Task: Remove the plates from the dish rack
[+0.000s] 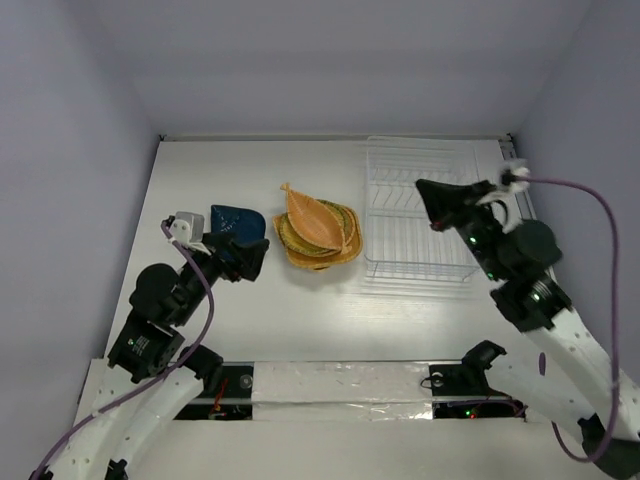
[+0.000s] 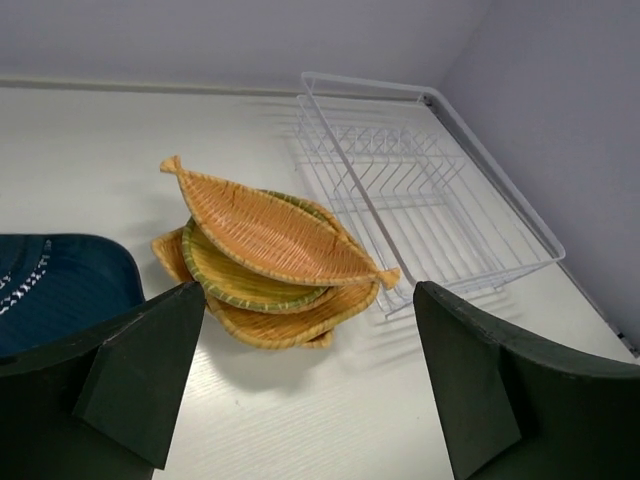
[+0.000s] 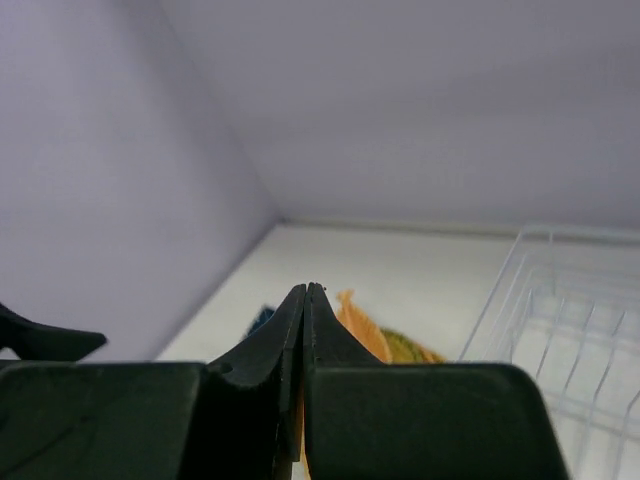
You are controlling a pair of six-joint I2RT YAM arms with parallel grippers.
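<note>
- The dish rack [image 1: 400, 255] is thin white wire - a rectangular grid floor with rows of upright prongs and a raised rim. It sits on the white tabletop [image 1: 260, 320] toward the right side, and I see no plate in its slots.
- Three orange-yellow plates with a woven, basket-like texture are stacked on the tabletop just left of the rack. The leaf-shaped plate [image 2: 270, 225] lies on top, long and pointed at both ends. Under it is the round plate [image 2: 235, 282] with a ribbed, green-tinged rim, and the rounded-square plate [image 2: 290, 322] is at the bottom.
- The dark blue plate [image 1: 236, 220] lies flat and on its own, left of the stack, with a faint pale pattern on its surface.
- The left gripper [image 1: 250, 256] is spread wide with nothing between its fingers. It sits low beside the blue plate's near edge - I cannot tell whether it touches.
- The right gripper [image 3: 304, 300] has its fingers pressed together, pinching nothing. From the top camera it appears over the rack's middle.
</note>
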